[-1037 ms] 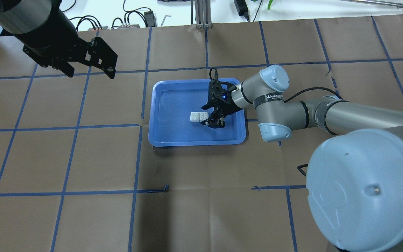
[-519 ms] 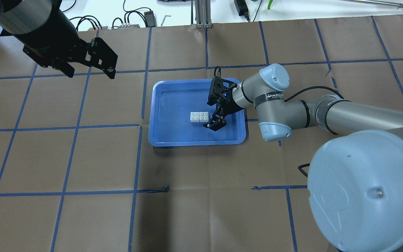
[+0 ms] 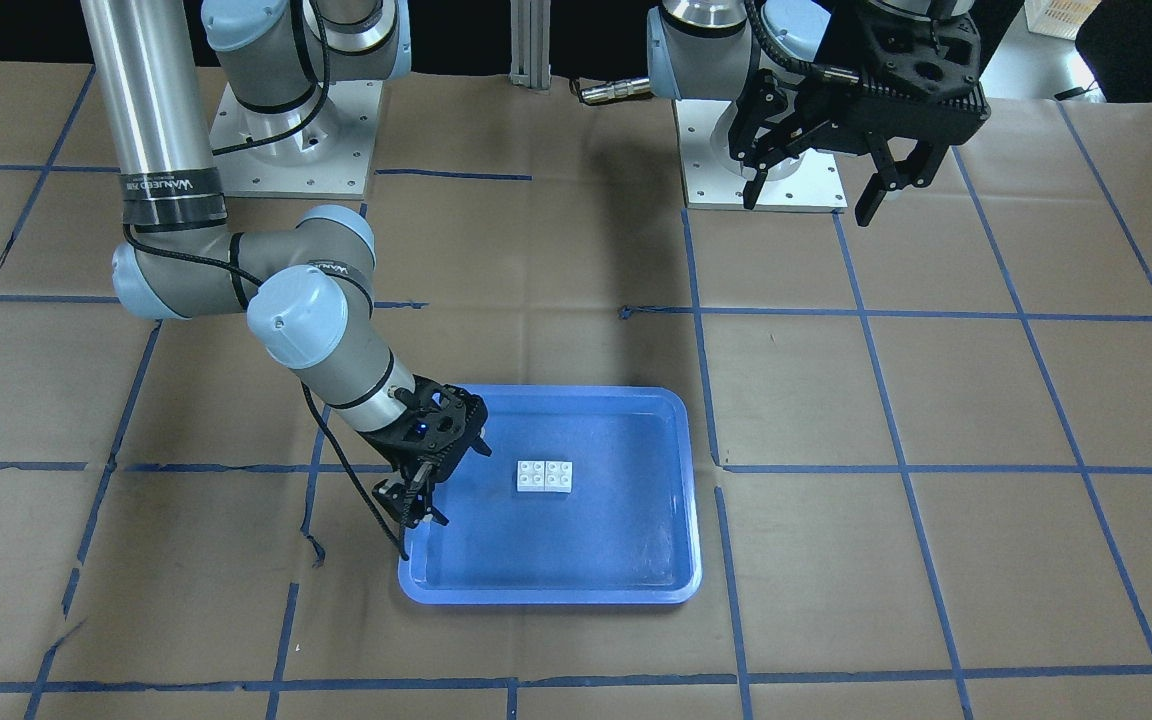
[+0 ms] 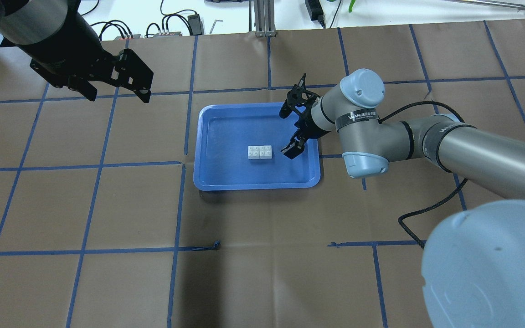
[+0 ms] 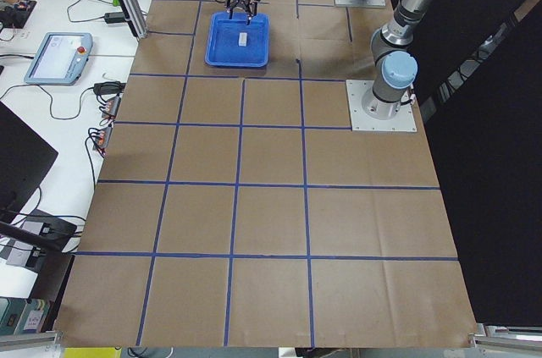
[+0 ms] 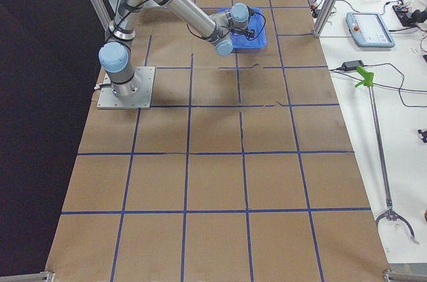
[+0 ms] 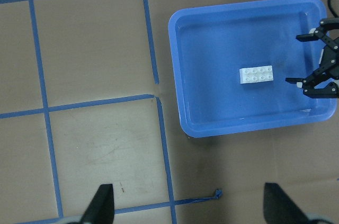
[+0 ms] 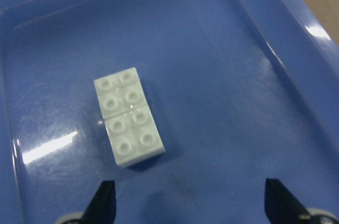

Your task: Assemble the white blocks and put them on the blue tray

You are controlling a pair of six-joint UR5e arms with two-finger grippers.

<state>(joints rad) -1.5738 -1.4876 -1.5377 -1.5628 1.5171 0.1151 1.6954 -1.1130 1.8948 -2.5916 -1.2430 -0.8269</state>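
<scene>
The right gripper [image 4: 288,131] hangs with its jaws spread wide and empty. Below them is one end of the shallow rectangular blue plastic tray [image 4: 226,178]. Just ahead of the fingertips, not touching them, the two small white square studded plastic bricks [image 8: 128,117] lie side by side, touching, on the tray floor. Well beyond, the left gripper [image 4: 117,94] hovers over the brown paper-covered table [image 4: 107,205], its jaws also wide and holding nothing.

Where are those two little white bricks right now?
In the overhead view the white blocks lie side by side near the middle of the blue tray, just left of the open right gripper, not touching it.
</scene>
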